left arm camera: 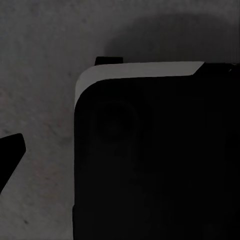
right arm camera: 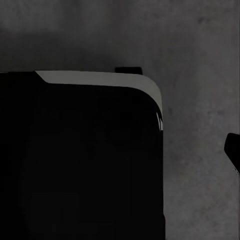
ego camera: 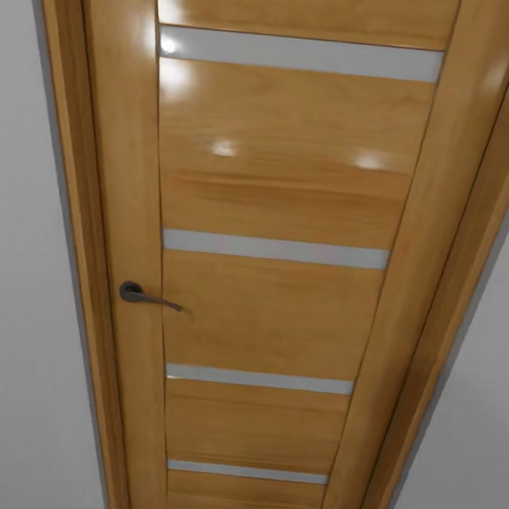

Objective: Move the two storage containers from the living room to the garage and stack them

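An orange-wood door (ego camera: 275,287) with frosted glass strips and a dark lever handle (ego camera: 148,297) is standing shut between pale grey walls (ego camera: 13,340), light glinting off its panels.

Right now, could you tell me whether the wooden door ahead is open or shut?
Shut: the door sits flush within its frame, no gap showing.

Glossy orange-brown wood door (ego camera: 282,210) w/ visible grain, four pale grey-white horizontal strips across centre panel. Dark grey metal handle (ego camera: 145,296) at left of frame. Plain light grey walls (ego camera: 13,340) either side. Mottled dark grey floor (left arm camera: 40,75); black robot base (left arm camera: 155,160) w/ pale edge band.
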Controlling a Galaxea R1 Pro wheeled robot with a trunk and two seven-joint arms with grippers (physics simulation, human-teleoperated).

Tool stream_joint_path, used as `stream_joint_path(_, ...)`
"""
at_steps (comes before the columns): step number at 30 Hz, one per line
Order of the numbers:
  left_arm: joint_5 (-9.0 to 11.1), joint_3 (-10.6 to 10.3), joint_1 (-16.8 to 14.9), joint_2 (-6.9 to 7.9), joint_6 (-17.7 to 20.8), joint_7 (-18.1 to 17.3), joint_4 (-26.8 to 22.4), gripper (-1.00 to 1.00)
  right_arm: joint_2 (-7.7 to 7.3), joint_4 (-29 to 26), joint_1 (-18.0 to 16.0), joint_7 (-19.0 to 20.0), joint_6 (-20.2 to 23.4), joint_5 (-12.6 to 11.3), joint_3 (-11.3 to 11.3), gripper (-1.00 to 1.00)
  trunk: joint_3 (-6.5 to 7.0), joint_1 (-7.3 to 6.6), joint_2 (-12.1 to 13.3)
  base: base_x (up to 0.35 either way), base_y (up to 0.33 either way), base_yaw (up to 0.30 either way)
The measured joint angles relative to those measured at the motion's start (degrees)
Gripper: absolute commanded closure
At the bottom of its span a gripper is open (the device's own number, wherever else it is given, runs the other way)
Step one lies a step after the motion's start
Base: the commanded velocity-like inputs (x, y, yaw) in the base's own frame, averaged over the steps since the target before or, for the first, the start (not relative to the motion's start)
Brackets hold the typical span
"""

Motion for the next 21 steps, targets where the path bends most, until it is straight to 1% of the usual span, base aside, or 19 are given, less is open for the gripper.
stream_joint_path(3,1.3,0.1,0.0,0.01,0.0,0.0,0.0,-1.0,-0.01,0.0,0.0,0.0,0.0,0.0,0.0,-1.0,0.0,0.0,0.0,0.315,0.0,0.0)
stream_joint_path(6,2.0,0.1,0.0,0.01,0.0,0.0,0.0,-1.0,-0.01,0.0,0.0,0.0,0.0,0.1,0.1,-1.0,0.0,0.0,0.0,0.32,0.0,0.0)
stream_joint_path(15,2.4,0.2,0.0,0.01,-0.1,0.0,0.0,-1.0,-0.01,0.0,0.0,0.0,0.0,0.1,0.2,-1.0,0.0,0.0,0.0,0.301,0.0,0.0)
stream_joint_path(17,2.4,0.2,0.0,0.01,-0.1,0.0,0.0,-1.0,-0.01,0.0,0.0,0.0,0.1,0.1,0.2,-1.0,0.0,0.01,0.0,0.209,0.0,0.0)
stream_joint_path(21,2.4,0.2,0.0,-0.02,-0.1,0.0,0.0,-1.0,-0.01,0.0,0.0,0.0,0.1,0.1,0.2,-1.0,0.0,0.02,0.0,0.093,0.0,0.0)
